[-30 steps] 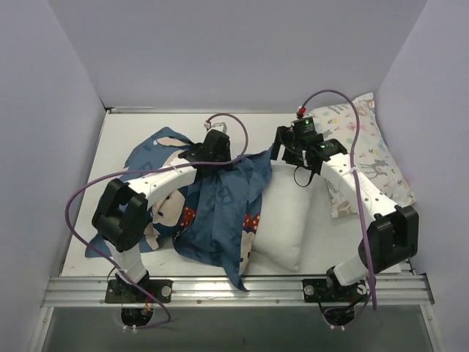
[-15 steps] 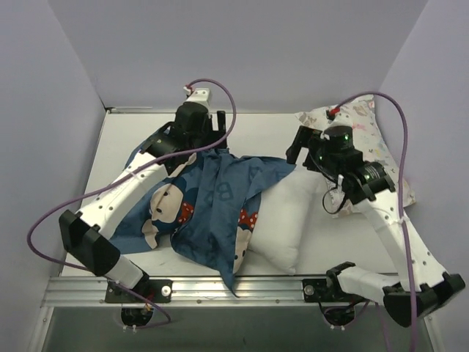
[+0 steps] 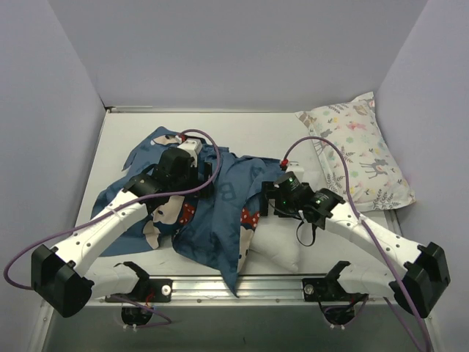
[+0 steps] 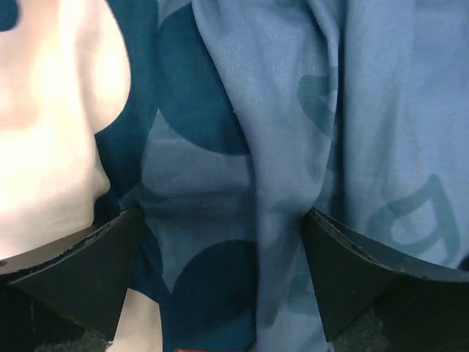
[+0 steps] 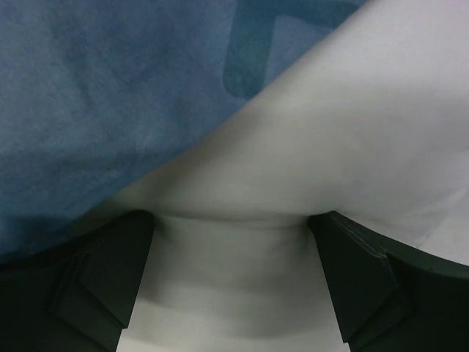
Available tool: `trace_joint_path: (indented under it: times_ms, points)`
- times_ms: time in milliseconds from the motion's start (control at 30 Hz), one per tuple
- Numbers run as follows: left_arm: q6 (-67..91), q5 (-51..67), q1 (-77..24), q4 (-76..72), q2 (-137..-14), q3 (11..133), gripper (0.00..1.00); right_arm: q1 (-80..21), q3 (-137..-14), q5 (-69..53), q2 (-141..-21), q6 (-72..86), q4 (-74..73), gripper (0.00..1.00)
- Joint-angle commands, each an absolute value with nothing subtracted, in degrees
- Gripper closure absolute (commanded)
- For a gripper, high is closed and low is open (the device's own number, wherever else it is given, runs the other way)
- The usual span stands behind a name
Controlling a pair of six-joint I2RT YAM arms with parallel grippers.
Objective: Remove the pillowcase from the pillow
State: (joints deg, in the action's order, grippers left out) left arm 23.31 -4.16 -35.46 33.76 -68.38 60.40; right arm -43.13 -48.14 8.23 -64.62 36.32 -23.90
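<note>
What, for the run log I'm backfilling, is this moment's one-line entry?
left gripper: open, over pillowcase | right gripper: open, over pillow | pillow: partly covered

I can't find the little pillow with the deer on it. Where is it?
In the top view, the small white deer-print fabric pillow lies at the table's far right corner, beside the right wall.

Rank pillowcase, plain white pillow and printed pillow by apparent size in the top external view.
1. pillowcase, spread widest.
2. printed pillow, fully exposed.
3. plain white pillow: only the uncovered part shows, so its full size is unsure.
</note>
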Motion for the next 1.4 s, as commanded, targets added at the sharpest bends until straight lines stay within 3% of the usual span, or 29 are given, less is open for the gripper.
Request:
trace_joint_path:
  times_ms: [0,33,67,167,200,233,333,400,800,933,1133,1333,1367]
  points:
    - [23.99,-1.31,-35.07,29.97,-71.09,59.59,0.05,-42.28,-48.34,9.32,-69.86,37.97,-16.53,0.05]
    - [24.08,-1.67,-34.98,30.06,-71.89,59.76,0.08,-41.75,-48.51,8.79,-70.66,37.79,-16.0,0.13]
    - [24.34,-2.1,-34.89,29.97,-73.29,60.03,0.11,-41.31,-48.86,8.44,-71.27,37.79,-15.56,0.43]
    - [24.43,-5.7,-34.19,30.84,-74.96,61.69,0.41,-38.07,-49.13,6.95,-70.32,37.45,-15.47,1.0]
    - [24.43,-6.67,-33.67,31.2,-75.32,62.4,0.52,-35.97,-49.22,5.9,-69.88,37.09,-15.73,1.0]
    - [24.43,-8.25,-32.44,31.46,-75.41,63.01,0.71,-35.16,-49.31,5.98,-69.18,36.74,-15.99,1.0]
    - [23.38,-10.63,-29.8,33.04,-75.67,66.52,0.93,-32.01,-51.15,7.11,-65.58,34.81,-19.33,1.0]
    - [21.72,-13.53,-26.2,34.44,-76.02,68.98,1.0,-30.16,-53.86,7.38,-63.2,33.06,-22.74,1.0]
    - [18.8,-31.27,-6.44,37.35,-81.56,81.56,1.0,-18.99,-69.43,7.56,-58.71,27.33,-33.84,1.0]
    - [23.54,-29.45,2.25,36.56,-83.75,79.81,1.0,-14.69,-72.24,6.25,-58.71,26.37,-35.15,1.0]
    - [26.97,-20.84,1.5,33.67,-89.55,73.66,1.0,-12.92,-71.81,1.24,-60.2,26.72,-34.81,1.0]
    - [30.76,-14.42,-5.71,31.2,-93.86,71.19,1.0,-19.59,-69.43,3.95,-63.1,24.44,-34.36,1.0]
    - [30.94,-14.07,-6.5,30.77,-94.04,71.02,1.0,-22.3,-69.78,6.22,-63.89,24.09,-35.5,0.81]
